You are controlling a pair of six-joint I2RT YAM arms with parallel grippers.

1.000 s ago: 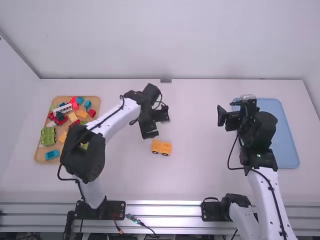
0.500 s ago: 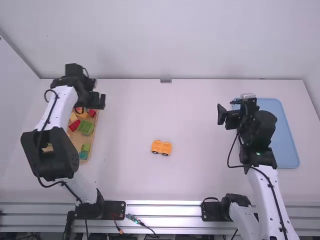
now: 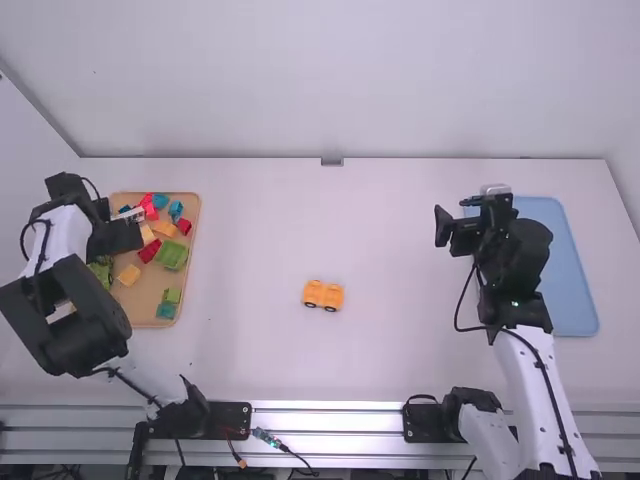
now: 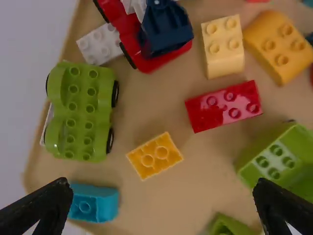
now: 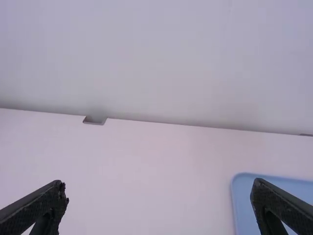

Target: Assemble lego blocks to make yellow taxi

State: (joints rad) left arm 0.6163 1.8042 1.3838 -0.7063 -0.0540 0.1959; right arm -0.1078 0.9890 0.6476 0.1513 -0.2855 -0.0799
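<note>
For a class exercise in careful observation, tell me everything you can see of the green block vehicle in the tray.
The green vehicle looks like lime-coloured moulded plastic. Round studs cover its flat top in lengthwise rows, and two rounded bulges run along one side. Four black wheels partly show, two per side. It sits studs up near the edge of the tan tray. Something white shows beside it; whether they touch, I cannot tell. The left end effector is open, not gripping it.

Yellow wheeled base upright on table
</note>
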